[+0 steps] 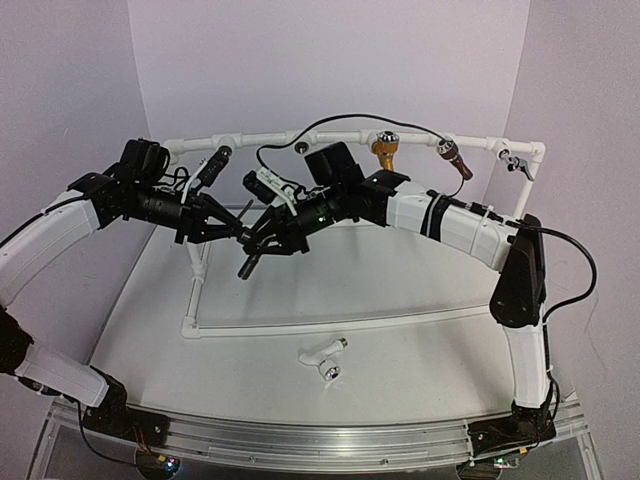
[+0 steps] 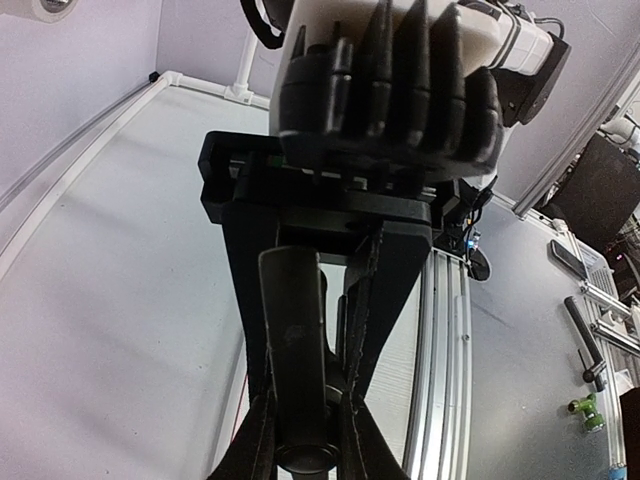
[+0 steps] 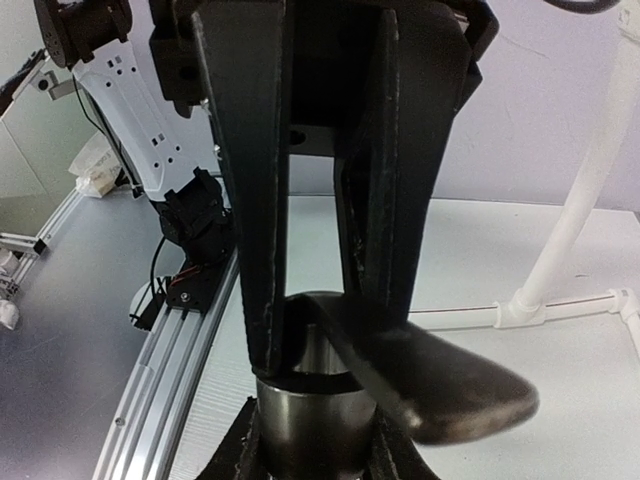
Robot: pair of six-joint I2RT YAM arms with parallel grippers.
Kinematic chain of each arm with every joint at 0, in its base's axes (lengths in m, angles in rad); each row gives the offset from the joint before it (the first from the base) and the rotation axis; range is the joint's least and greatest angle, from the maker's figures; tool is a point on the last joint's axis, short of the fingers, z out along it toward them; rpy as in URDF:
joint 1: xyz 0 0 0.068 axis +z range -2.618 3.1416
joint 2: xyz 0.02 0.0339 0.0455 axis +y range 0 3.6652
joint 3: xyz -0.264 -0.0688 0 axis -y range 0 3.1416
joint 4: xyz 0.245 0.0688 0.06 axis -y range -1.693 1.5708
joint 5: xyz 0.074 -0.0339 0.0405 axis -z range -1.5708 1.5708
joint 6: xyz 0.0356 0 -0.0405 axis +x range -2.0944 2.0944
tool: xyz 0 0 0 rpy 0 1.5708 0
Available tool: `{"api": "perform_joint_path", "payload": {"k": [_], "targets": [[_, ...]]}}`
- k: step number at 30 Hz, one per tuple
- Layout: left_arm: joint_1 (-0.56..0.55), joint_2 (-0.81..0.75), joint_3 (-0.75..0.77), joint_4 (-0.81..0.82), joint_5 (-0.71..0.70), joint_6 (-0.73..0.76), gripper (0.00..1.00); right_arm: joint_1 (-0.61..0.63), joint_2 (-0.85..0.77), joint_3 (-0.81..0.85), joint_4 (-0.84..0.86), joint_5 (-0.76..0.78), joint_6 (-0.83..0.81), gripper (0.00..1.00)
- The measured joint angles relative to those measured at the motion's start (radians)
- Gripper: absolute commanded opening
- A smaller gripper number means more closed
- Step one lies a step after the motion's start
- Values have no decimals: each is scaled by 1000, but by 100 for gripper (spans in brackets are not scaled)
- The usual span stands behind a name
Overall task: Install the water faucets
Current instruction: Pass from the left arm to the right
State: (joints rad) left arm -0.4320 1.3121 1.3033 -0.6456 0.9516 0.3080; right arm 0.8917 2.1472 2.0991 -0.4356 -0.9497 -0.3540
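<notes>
The black faucet (image 1: pixel 249 263) hangs in the air between both grippers, above the left part of the table. My left gripper (image 1: pixel 230 231) is shut on its dark barrel (image 2: pixel 296 350), its fingers (image 2: pixel 248 440) pressed against both sides. My right gripper (image 1: pixel 264 238) is shut on the same faucet's metal body (image 3: pixel 308 425); the thin lever handle (image 3: pixel 440 385) sticks out to the right. The two grippers face each other, tip to tip. The white faucet (image 1: pixel 325 358) with its round knob end lies loose on the table in front of the pipe frame.
A white pipe frame (image 1: pixel 330 322) runs along the table, up a post at the left and across the back. A gold tap (image 1: pixel 385 151), a brown tap (image 1: pixel 453 157) and a small grey one (image 1: pixel 515 164) sit on the back rail. Purple walls close the back and sides.
</notes>
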Motion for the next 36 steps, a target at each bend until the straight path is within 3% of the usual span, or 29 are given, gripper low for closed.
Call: {"api": "perform_joint_path", "payload": {"k": [1,5,6,10,16,19,24,31,36], "targets": [[0,0,0,0,-1,-1,10,0,0,1,-3,0,4,0],[-1,-1,0,15,-28,-40,65,0,0,0,-5,18,4,0],[0,-4,-1,29,-44,-59,73,0,0,-3,-4,33,4,0],[23,-60,-45,114,-105,-150,79,0,-40,-94,15,163,6,0],[60,-208,-154,256,-177,-320,81,10,-189,-331,70,484,-25,0],[76,-255,-202,319,-227,-421,82,31,-290,-434,129,701,-154,0],[123,-296,-311,381,-352,-587,86,123,-446,-609,387,1057,-487,0],[131,-297,-383,304,-714,-826,86,151,-460,-582,552,1229,-790,0],[138,-245,-405,221,-821,-906,86,160,-460,-566,569,1247,-962,0]]}}
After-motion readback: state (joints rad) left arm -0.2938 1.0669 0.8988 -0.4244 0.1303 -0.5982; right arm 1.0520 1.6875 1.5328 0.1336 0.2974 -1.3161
